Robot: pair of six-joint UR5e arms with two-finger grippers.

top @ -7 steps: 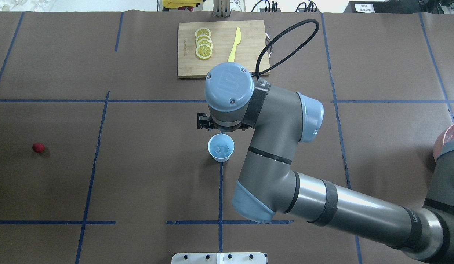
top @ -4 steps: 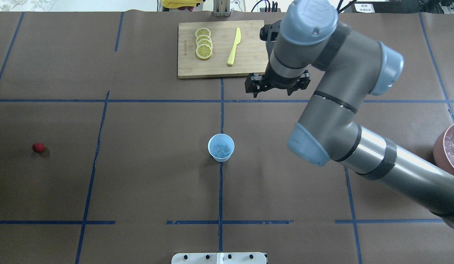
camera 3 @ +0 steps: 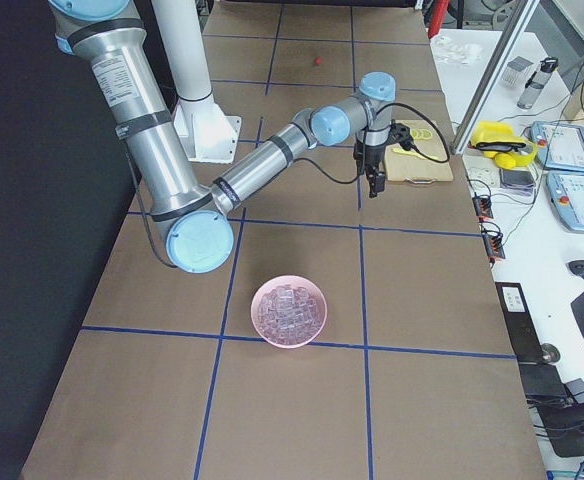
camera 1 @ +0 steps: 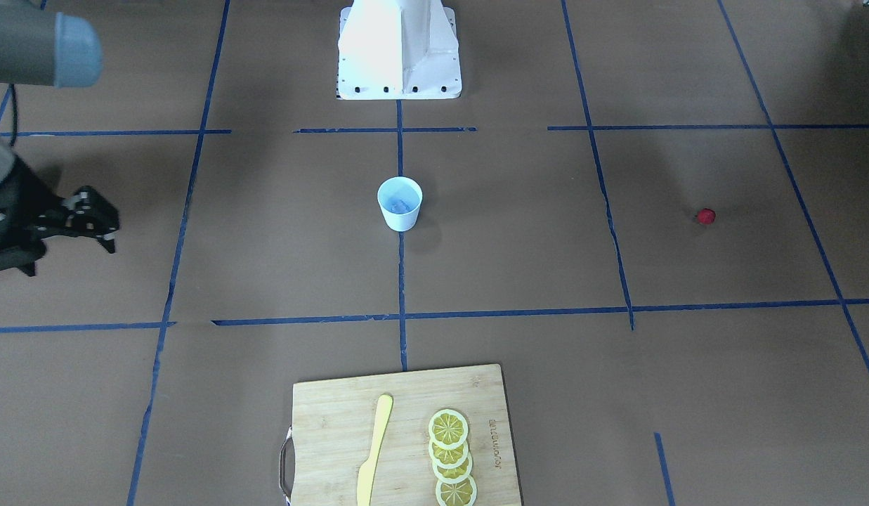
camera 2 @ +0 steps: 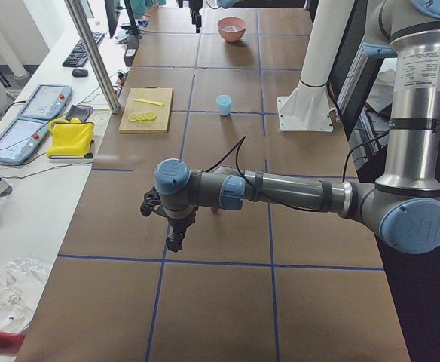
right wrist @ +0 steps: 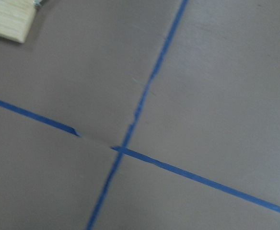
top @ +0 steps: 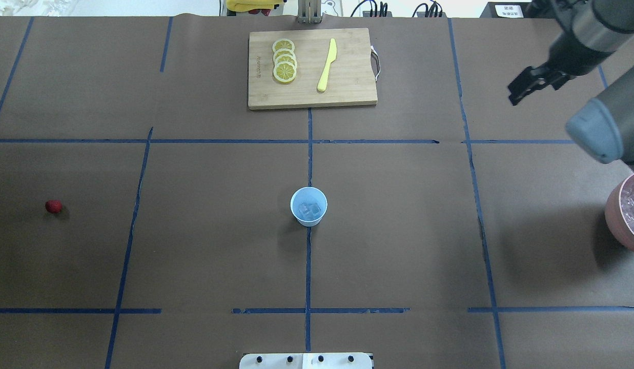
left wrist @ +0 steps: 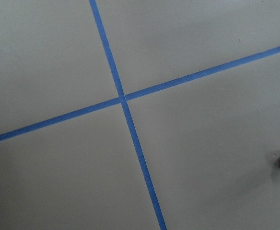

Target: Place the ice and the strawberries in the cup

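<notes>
I see ice in the cup; strawberry well apart; right gripper spread, empty; left gripper spread, empty.

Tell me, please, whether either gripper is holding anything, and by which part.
The right gripper is open and empty. The left gripper is open and empty too; the strawberry lies free on the table.
</notes>
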